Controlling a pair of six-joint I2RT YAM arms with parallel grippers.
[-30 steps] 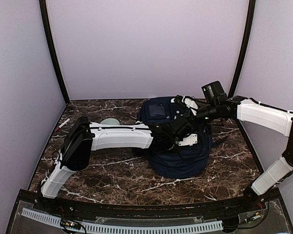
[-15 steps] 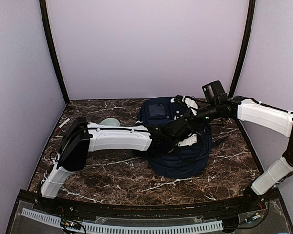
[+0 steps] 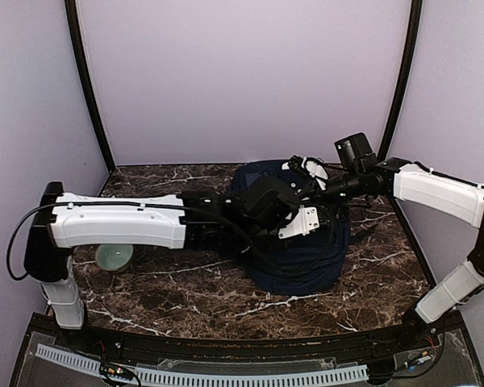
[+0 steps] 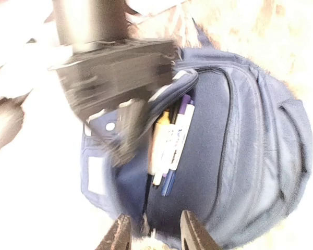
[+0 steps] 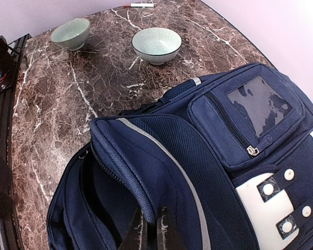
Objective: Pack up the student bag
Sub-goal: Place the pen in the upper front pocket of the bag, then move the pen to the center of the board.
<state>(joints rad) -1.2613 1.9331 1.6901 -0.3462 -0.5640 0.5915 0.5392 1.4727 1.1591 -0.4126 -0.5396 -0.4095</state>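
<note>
The right gripper (image 5: 149,230) pinches the rim of the big navy-blue cloth student bag (image 5: 219,135). The left gripper (image 4: 154,235) hangs open over the bag's white and purple pens (image 4: 173,139). Their writing is too blurry to read.

Your student bag (image 5: 161,156) is dark blue with grey stripes; the table (image 5: 57,104) under it is brown with white lines.

Count of things, by kind
One student bag (image 3: 306,262) is seen. Two bowls are counted: a green bowl (image 5: 70,33) and a white bowl (image 5: 156,44). One marker (image 5: 140,5) is noted, and at least three pens (image 4: 172,138) are made out inside the bag.
</note>
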